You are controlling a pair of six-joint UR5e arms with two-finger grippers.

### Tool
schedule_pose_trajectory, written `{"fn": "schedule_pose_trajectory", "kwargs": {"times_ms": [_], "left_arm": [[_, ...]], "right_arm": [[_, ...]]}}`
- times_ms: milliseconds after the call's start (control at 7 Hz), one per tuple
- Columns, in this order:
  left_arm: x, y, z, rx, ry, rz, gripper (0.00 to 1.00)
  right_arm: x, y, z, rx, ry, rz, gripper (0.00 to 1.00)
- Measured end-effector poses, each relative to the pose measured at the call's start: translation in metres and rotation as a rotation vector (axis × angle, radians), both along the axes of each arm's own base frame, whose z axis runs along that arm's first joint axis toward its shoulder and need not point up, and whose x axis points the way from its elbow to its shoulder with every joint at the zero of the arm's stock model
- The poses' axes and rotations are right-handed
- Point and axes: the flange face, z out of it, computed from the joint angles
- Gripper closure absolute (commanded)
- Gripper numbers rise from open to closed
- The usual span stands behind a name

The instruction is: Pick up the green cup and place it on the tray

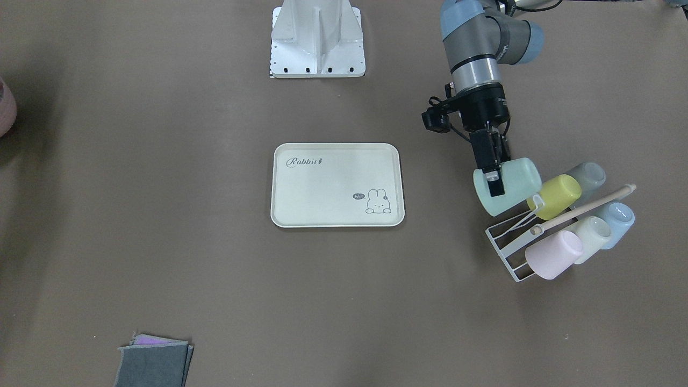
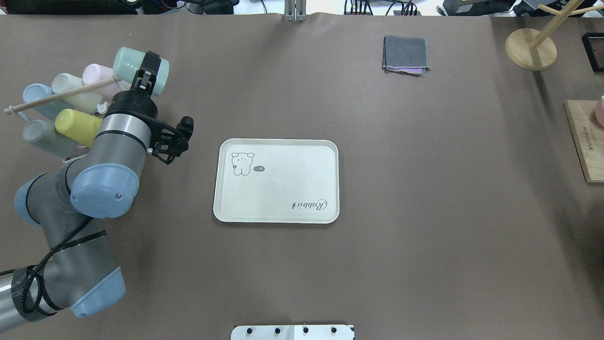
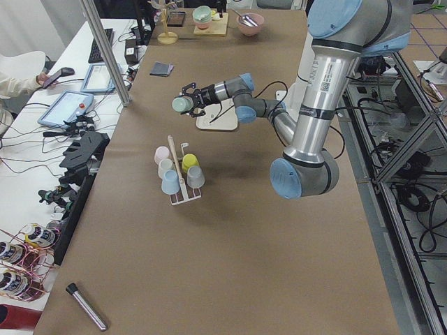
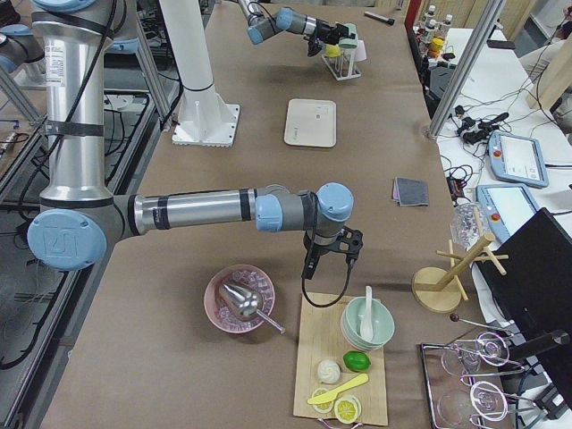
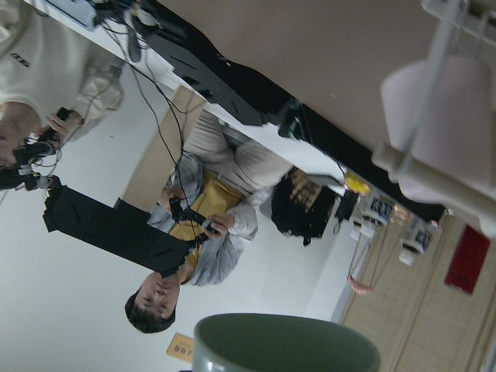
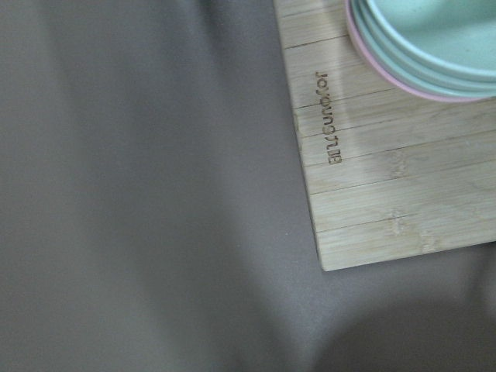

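Note:
My left gripper (image 1: 497, 184) is shut on the green cup (image 1: 517, 184), a pale mint tumbler held on its side in the air, at the end of the cup rack (image 1: 508, 252). One finger lies across the cup's outer wall. The cup also shows in the overhead view (image 2: 130, 63), the left exterior view (image 3: 181, 105) and, as a dark rim, at the bottom of the left wrist view (image 5: 285, 341). The cream tray (image 1: 322, 193) with "Rabbit" script lies bare at the table's middle (image 2: 283, 184). My right gripper (image 4: 326, 261) hangs far off, above a wooden board; I cannot tell its state.
The rack holds a yellow-green cup (image 1: 559, 196), a grey cup (image 1: 588, 176), a blue cup (image 1: 618, 220), a cream cup (image 1: 591, 235) and a pink cup (image 1: 553, 255). A folded grey cloth (image 2: 406, 53), a wooden stand (image 2: 530, 49) and the wooden board (image 2: 585, 146) with bowls are also there.

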Motion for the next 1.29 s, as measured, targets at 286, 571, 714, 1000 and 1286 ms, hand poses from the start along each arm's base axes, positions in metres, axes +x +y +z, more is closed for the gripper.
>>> {"fn": "schedule_pose_trajectory", "kwargs": {"times_ms": [286, 571, 714, 1000, 1286], "left_arm": [[0.028, 0.009, -0.018, -0.122, 0.562, 0.165, 0.81], [0.072, 0.024, -0.008, -0.272, 1.015, 0.318, 0.81], [0.097, 0.033, 0.004, -0.324, 1.159, 0.389, 0.86], [0.127, 0.053, 0.022, -0.355, 1.354, 0.537, 0.86], [0.140, 0.070, 0.030, -0.352, 1.495, 0.645, 0.86]], "right_arm": [[0.013, 0.008, 0.013, 0.060, 0.014, -0.052, 0.00], [0.021, 0.011, 0.018, 0.070, 0.018, -0.057, 0.00], [0.023, 0.013, 0.019, 0.068, 0.019, -0.055, 0.00], [0.026, 0.014, 0.021, 0.064, 0.019, -0.050, 0.00], [0.028, 0.016, 0.022, 0.061, 0.019, -0.046, 0.00]]}}
